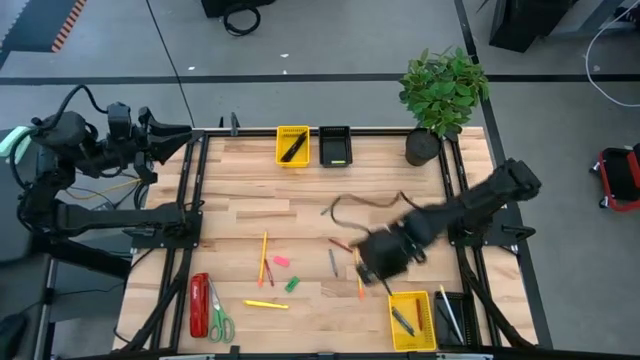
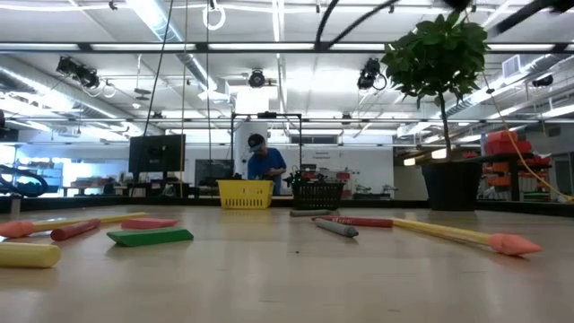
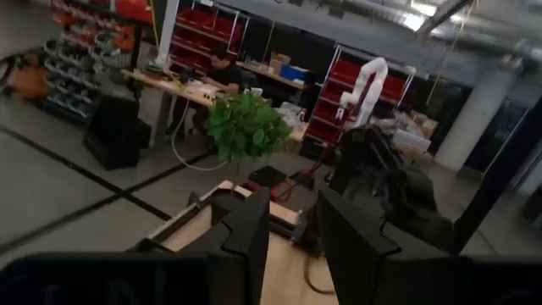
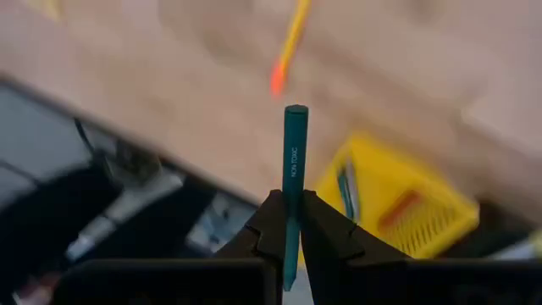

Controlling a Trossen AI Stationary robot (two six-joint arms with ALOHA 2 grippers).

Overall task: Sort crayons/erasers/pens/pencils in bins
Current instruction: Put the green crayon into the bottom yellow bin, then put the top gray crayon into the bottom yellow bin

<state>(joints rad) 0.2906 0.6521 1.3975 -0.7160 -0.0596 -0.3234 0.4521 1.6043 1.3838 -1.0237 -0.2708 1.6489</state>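
Two matte black jointed robot arms, boxy link housings; left arm (image 1: 100, 150) trails black cables beside a pale green patch. Right arm (image 1: 470, 205) carries a looping dark cable (image 1: 365, 203). Fingers (image 4: 326, 233) black, wedge-shaped.

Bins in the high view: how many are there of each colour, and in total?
yellow bins: 2
black bins: 2
Total: 4
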